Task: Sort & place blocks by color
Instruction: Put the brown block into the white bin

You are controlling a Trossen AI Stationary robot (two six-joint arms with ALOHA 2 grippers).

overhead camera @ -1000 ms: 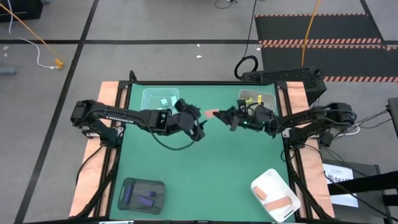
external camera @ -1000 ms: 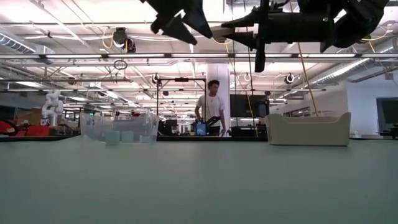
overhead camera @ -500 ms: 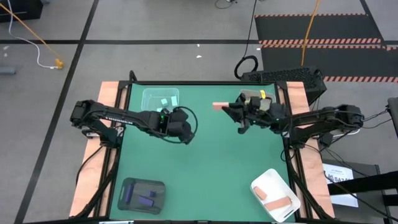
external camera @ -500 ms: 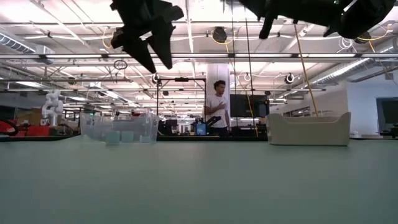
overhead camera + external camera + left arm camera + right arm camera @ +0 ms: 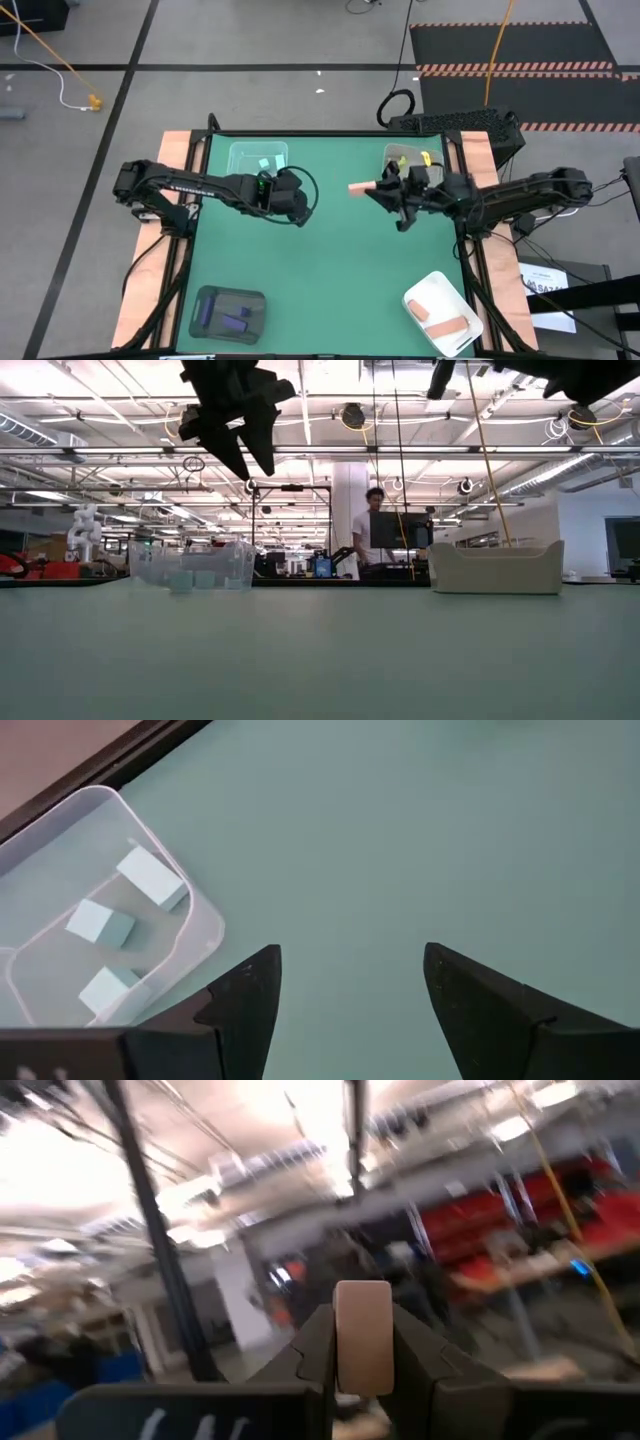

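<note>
My right gripper [image 5: 369, 189] hangs over the table's middle right, high above the surface, and is shut on a salmon-pink block [image 5: 357, 187]. In the low view only part of the right arm [image 5: 520, 374] shows, at the top edge. My left gripper [image 5: 297, 208] is open and holds nothing; it hangs left of centre with its fingers pointing down [image 5: 245, 452]. In the left wrist view the left gripper [image 5: 345, 995] stands over bare table beside the clear tray [image 5: 190, 935], where three light teal blocks [image 5: 150, 878] lie on the floor. My right gripper pinches the salmon-pink block between its two fingers [image 5: 318, 1348], on its two opposite side faces [image 5: 362, 1372]. The block's rounded end [image 5: 362, 1295] sticks out past the fingertips. The fingers come from the table's right, pointing left. The block is lifted clear of the table.
A clear tray [image 5: 258, 157] with teal blocks sits at the far left and an opaque grey-beige tray [image 5: 415, 157] with yellow-green pieces at the far right. A dark tray [image 5: 228, 310] with purple blocks is near left, a white tray [image 5: 442, 312] with salmon pieces near right. A person [image 5: 372, 530] stands beyond the table.
The two grippers were tip to tip around the pink block at the table's middle. My left gripper has drawn back toward the left and tipped downward. My right gripper has carried the block toward the right, first a little toward the far edge, then nearer, rising out of the low view.
</note>
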